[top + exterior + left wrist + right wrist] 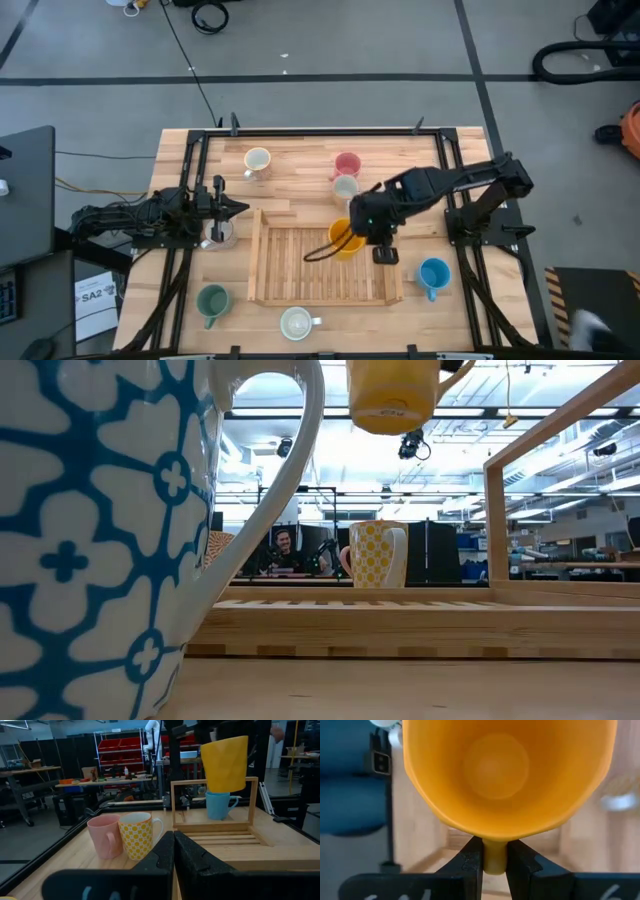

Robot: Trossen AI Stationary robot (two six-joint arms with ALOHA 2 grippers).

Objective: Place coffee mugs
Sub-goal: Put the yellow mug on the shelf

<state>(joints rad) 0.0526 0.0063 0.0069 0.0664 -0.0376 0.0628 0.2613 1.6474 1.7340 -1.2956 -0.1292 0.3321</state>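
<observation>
- The step in hand, as I judge it, is setting the yellow-orange mug (345,240) into the wooden rack (254,258). The right gripper (494,862) pinches it by the handle only, fingers clamped on either side, and the mug hangs clear above the slats near the rack's right end.
- To do this well: lower it straight and slowly. A handle-only grip lets the body swing, so keep the base level, let it meet the slats fully, then release. Stay inside the rack's right rail and its raised frame.
- Count, from the worktop's (300,170) near edge: one white mug with a blue pattern (296,322) at mid-edge, and one green mug (211,300) towards the near left corner.
- One blue mug (434,275) stands just outside the rack's right end.
- One rack lies mid-worktop, and I can see no mug resting in it yet.
- One pale mug (218,236) stands by the left edge beneath the left gripper (238,208). That gripper waits with its fingers pressed together on nothing.
- Towards the far edge: one white mug with yellow dots (346,186), one pink mug (347,163) just behind it, and one cream mug (258,160) apart to the left.
- Eight mugs in all: seven on the worktop, one in the air.
</observation>
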